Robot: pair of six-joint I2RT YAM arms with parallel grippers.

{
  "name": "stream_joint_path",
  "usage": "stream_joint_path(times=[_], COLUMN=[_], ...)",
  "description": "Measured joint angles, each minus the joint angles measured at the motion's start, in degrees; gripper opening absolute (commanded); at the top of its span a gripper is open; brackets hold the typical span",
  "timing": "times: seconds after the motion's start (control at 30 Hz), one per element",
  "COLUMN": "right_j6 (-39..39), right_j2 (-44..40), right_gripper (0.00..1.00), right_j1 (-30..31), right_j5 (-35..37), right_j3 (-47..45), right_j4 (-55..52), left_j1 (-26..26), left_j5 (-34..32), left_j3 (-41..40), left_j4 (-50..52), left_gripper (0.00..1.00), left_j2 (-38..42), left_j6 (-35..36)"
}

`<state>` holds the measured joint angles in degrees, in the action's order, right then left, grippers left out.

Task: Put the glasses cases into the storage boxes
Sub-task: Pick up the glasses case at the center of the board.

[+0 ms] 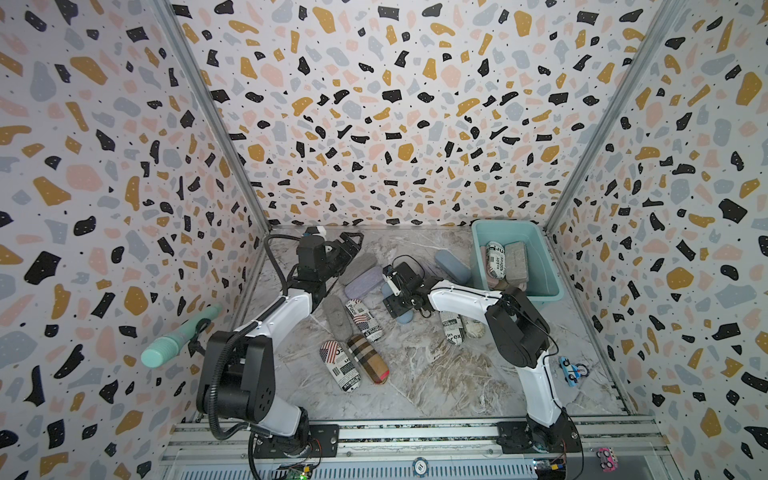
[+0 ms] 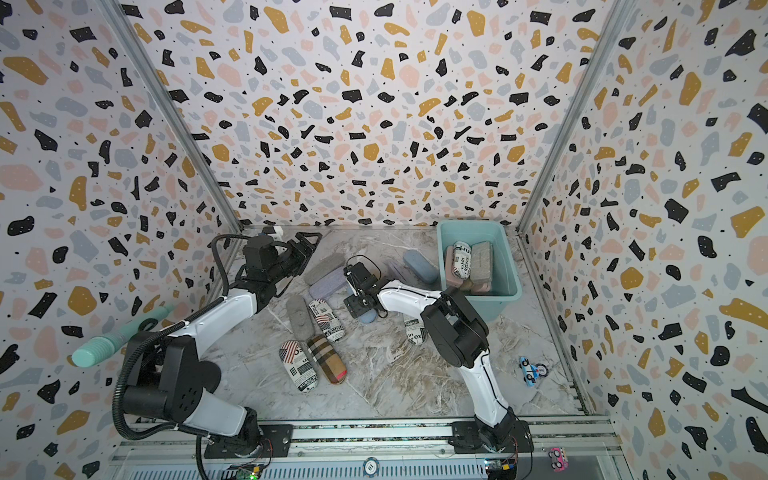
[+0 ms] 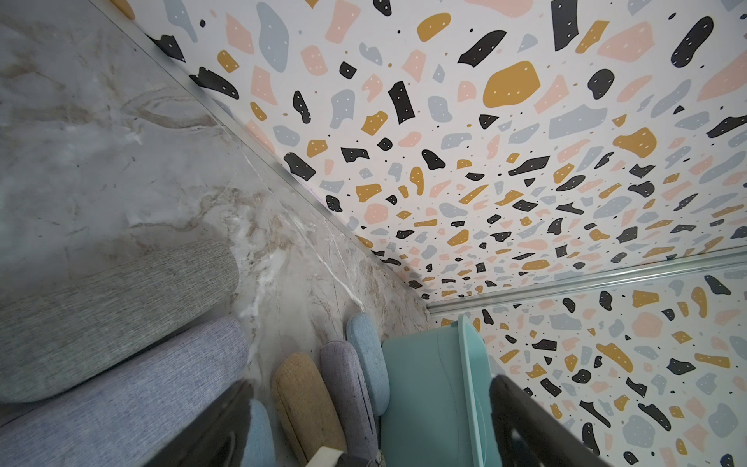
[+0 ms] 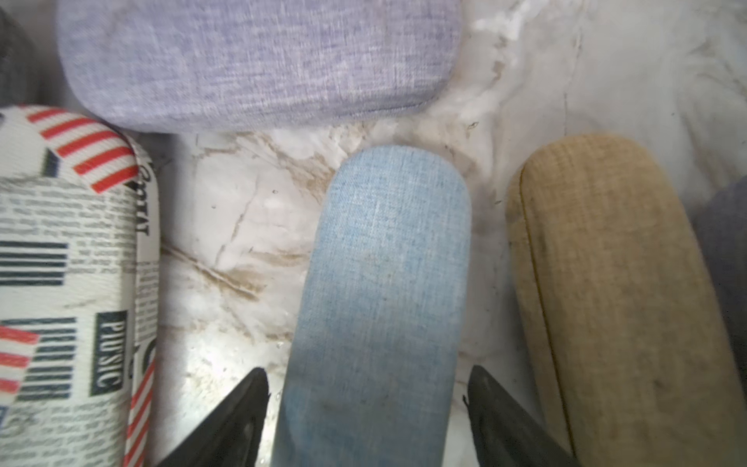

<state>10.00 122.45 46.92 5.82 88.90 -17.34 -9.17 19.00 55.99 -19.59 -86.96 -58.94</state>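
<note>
Flag-striped newspaper-print case — dark label reads "PIUSIC", set sideways; same case in a top view shows "Place". Print case inside teal tub — big "JU" at far end, lines below unclear. Third print case on table: "ex". Fine print elsewhere too small.

A green tube sticks out from the spotted wall. A small blue toy car sits on the marble table.
</note>
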Motion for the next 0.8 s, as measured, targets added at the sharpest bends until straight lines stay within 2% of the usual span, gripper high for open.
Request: stream_joint_path(times=[0.4, 0.8], right_j6=[0.22, 0.24], right_j2=[1.68, -0.42], right_gripper=[0.63, 0.62], right_j1=[1.01, 1.05], right_j5=[2.16, 1.49], right_j3=[0.11, -3.72], right_j4=[0.33, 3.43], left_j1=[0.00, 0.00], left_j5=[0.00, 0.00], left_j3=[0.00, 0.00], left_j4=[0.00, 0.00], left_gripper=[0.92, 0.92], left_j2=[-0.20, -0.24], left_j6=[0.00, 0.20])
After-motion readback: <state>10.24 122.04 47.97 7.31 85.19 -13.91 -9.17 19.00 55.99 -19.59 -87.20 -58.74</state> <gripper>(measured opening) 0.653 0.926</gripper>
